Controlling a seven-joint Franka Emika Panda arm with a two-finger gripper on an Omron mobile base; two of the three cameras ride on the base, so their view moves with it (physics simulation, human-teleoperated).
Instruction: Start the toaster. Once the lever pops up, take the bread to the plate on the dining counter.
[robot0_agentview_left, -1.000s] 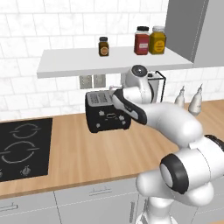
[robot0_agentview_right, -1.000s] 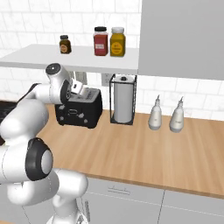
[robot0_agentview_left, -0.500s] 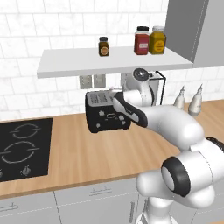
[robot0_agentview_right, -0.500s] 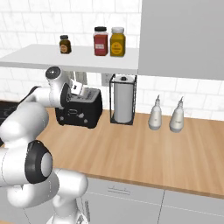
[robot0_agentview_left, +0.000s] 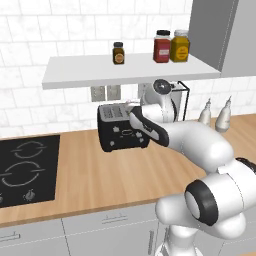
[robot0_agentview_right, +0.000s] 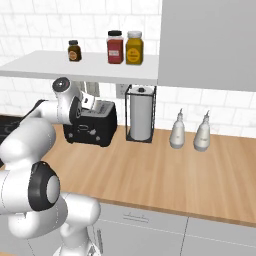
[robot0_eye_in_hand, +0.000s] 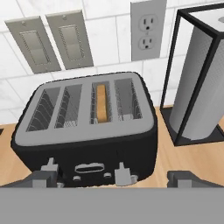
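The claw (robot0_eye_in_hand: 113, 178) stood released, jaws wide apart and grasping nothing, poised just above the front edge of the toaster (robot0_eye_in_hand: 87, 131). One finger (robot0_eye_in_hand: 43, 177) showed to the left and the other at the right edge of the hand view. Directly ahead of the claw, the bread (robot0_eye_in_hand: 102, 103) sat down inside a middle slot, seen edge-on. Two levers (robot0_eye_in_hand: 124, 173) projected from the toaster's front face, just between the fingers. To the claw's right stood a paper towel roll (robot0_eye_in_hand: 197, 83) in a black wire frame, resting on the wooden table (robot0_eye_in_hand: 175, 159). Beyond the toaster, a socket (robot0_eye_in_hand: 147, 30) and two switch plates (robot0_eye_in_hand: 52, 41) were fixed to the tiled wall.
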